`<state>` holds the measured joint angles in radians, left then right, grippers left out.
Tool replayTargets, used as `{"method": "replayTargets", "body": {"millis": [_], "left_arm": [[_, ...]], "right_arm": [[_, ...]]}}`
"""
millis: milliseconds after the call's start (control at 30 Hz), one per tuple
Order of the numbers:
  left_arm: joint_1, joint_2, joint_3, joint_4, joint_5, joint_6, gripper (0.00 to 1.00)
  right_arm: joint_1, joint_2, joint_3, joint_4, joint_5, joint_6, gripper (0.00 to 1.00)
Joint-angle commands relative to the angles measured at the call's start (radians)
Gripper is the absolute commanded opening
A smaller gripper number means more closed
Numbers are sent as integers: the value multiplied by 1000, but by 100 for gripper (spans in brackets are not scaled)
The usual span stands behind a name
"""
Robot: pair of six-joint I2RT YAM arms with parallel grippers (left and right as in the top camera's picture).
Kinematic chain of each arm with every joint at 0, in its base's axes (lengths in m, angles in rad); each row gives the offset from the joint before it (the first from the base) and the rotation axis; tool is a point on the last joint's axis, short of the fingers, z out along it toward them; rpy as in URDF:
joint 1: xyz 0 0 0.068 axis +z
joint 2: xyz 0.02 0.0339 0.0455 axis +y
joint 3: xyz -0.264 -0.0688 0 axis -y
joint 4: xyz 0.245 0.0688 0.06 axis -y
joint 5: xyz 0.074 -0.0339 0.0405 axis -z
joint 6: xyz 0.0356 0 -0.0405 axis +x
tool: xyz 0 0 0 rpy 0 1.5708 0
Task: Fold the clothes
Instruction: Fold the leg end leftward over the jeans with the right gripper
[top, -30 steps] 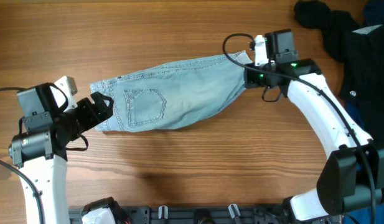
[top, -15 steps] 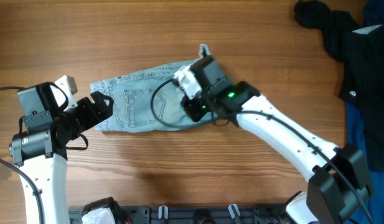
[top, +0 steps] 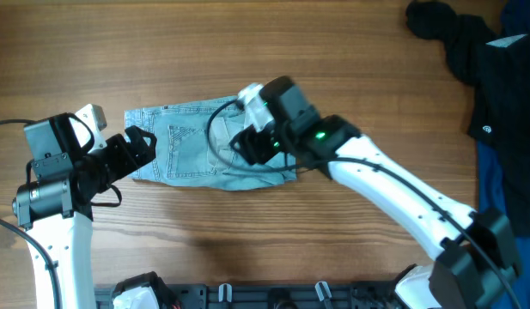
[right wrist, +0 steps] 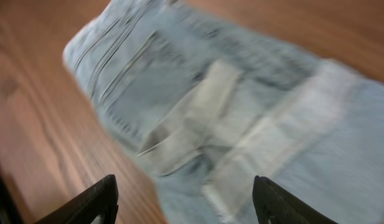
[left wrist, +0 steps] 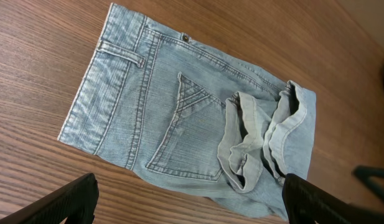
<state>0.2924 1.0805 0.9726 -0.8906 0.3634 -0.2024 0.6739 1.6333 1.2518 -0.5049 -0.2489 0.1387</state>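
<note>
Worktop: a brown wood-grain worktop [top: 247, 34] is filling the overhead view, smooth and flat.
Right edge: a black garment [top: 453, 34] and blue fabric [top: 505, 180] are lying heaped together, well apart from the rest.
Shorts: the faded, stitched denim shorts [top: 183, 150] are lying flat left of centre, back pocket up. The legs are doubled over, so the pale cuffs are resting just beside the pocket.
Axis: the long axis is running left to right, with the waistband pointing at the left arm.
Left tool [top: 140, 144]: it is sitting at the waistband end, fingers spread wide, gripping nothing.
Right tool [right wrist: 188, 205]: it is hanging over the folded cuffs, fingers wide apart, nothing between them. Its view is blurring.
</note>
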Motion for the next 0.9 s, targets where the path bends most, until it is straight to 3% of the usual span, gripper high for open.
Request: {"method": "replayTargets", "body": {"millis": [0,133,167,200,233,267,300,500,567,867], "left_arm": [[-7,3,10,2,-6,15,95],[-7,3,10,0,-6,15,96],[-7,2,10,-4,-6,15,96],[-7,3,10,-5,-6,15,96],[-7,3,10,-5,-6,15,96],[-7,3,10,-5,-6,15,96],[-7,3,10,-5,-6,15,96],[-7,3,10,-5,-6,15,98],[-7,3,10,-4,-6,15,98],[-7,2,10,-5,-6,15,98]], "right_arm": [[-14,66,-3,-47,36,74,72],[-13,209,-3,-84,29,97,73],[-13,238,-3,-85,5,95,68],[-11,252,-3,-87,6,94,59],[-11,254,-3,-87,5,98,42],[-11,246,-3,-79,7,98,11],[-12,232,-2,-72,18,99,5],[-10,-102,-1,-53,19,101,4],[-10,-117,-1,-24,-43,100,4],[128,291,-1,63,-274,153,4]]}}
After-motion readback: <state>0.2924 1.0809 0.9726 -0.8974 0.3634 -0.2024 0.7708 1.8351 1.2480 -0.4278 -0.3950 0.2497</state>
